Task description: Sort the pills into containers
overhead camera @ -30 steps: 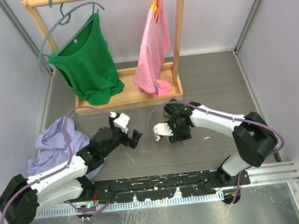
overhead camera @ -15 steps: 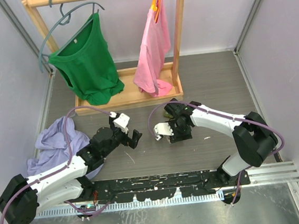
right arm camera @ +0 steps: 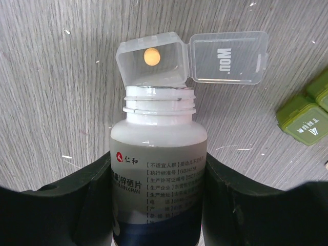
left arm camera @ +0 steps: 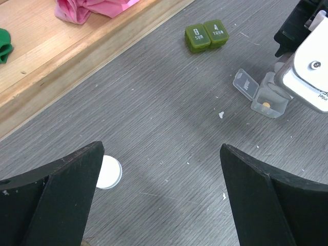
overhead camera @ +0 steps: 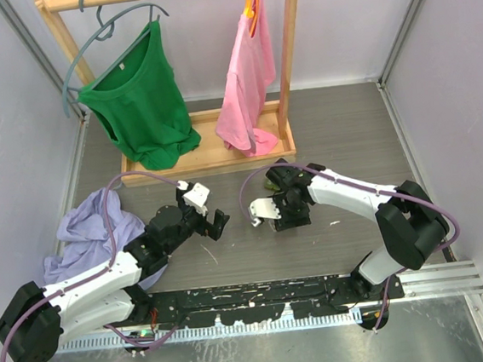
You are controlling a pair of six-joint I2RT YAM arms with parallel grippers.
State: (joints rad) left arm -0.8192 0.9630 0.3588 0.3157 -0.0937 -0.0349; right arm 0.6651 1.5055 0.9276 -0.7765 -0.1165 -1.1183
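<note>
Grips an uncapped white pill bottle (right arm camera: 159, 133) in the right gripper (right arm camera: 159, 164), fingers pressed to both its sides. Points the bottle's mouth at the clear pill box (right arm camera: 151, 61), right at its edge; cannot tell whether touching. Shows one orange pill (right arm camera: 150, 56) in the open compartment, hinged lid (right arm camera: 228, 56) flipped out flat. Finds the dark green pill box (right arm camera: 307, 115), lids closed, nearby on the grey table (left arm camera: 154, 102). Holds the left gripper (left arm camera: 161, 154) spread wide, empty, above the table, a white cap (left arm camera: 108, 172) beside one finger.

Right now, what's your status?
Right gripper shut on bottle, mouth at open clear box, one pill inside. Left gripper open, empty. Green box closed, nothing blocking.
</note>
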